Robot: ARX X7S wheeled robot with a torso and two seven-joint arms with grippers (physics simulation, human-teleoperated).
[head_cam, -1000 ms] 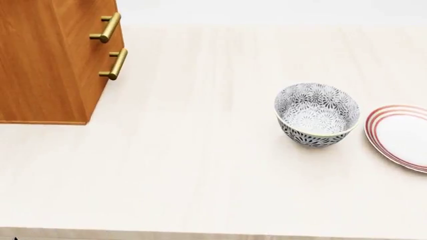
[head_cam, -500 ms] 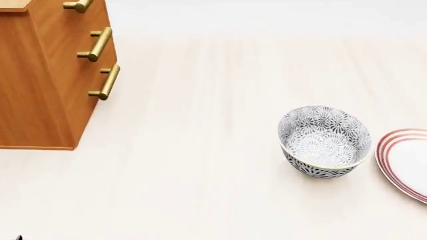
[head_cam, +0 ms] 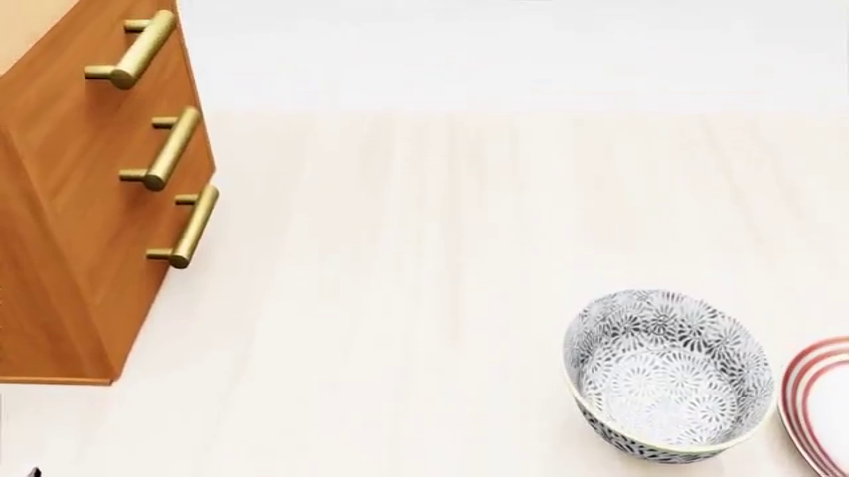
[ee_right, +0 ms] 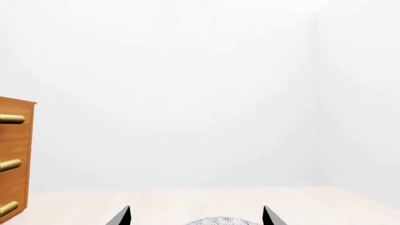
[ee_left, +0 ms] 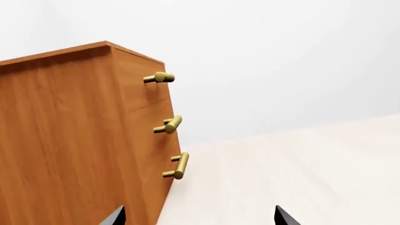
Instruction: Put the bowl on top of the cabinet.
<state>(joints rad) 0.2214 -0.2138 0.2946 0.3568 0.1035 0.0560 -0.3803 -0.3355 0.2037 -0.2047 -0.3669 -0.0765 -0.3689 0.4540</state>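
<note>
Right wrist view: bowl [ee_right: 218, 221] rim between open fingers [ee_right: 270, 216]

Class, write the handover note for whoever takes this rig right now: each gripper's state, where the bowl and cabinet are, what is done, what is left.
Left gripper: open, empty, facing the cabinet.
Right gripper: open, empty, the bowl just beyond its tips.
Bowl: upright on the table, beside the red-ringed plate, well apart from the cabinet.
Done: nothing grasped yet.
Left: grasp the bowl, lift it, set it on the cabinet top.
</note>
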